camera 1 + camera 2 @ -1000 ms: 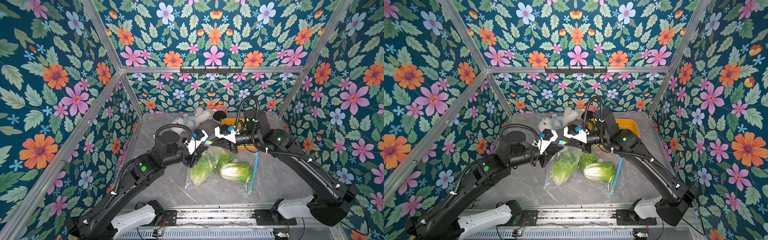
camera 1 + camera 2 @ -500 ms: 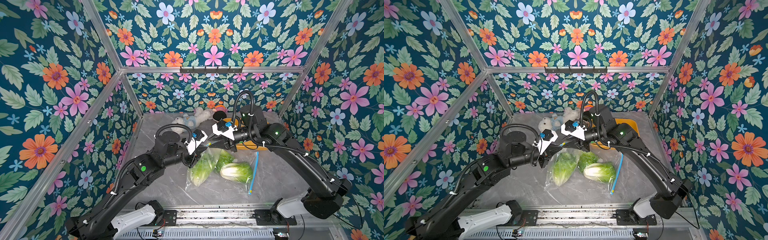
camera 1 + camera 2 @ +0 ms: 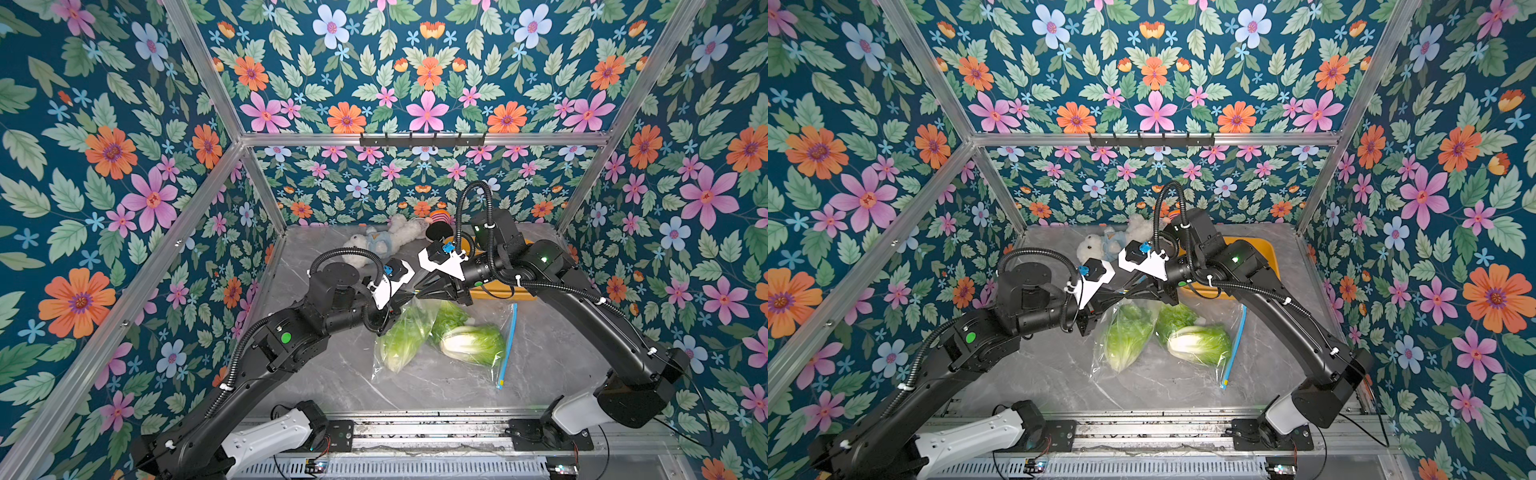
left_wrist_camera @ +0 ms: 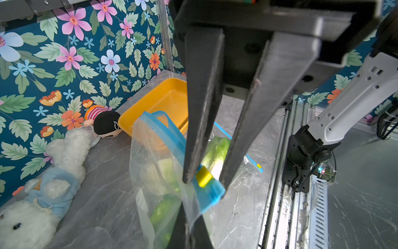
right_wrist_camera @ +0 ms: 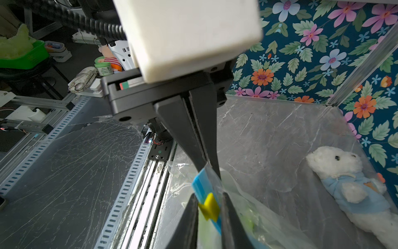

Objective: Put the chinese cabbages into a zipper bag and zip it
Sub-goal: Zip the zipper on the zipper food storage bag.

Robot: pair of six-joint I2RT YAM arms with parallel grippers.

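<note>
R gripper (image 4: 204, 183) has swung in to my L gripper (image 5: 207, 168), which is clenched on bag (image 4: 150, 151) at zip end. R straddles slider (image 5: 209, 207), clamp unclear. Cabbages (image 3: 473, 343) in bag. Should hold zip taut, pull slider straight.

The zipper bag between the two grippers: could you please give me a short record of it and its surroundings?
held bag: clear zipper bag, held up by its blue zip strip, mouth gaping
contents: one chinese cabbage
left gripper: shut on the strip's end
right gripper: jaws either side of the yellow slider; grip unclear
second bag: lying flat, two cabbages seen through it
yellow tray: empty
</note>
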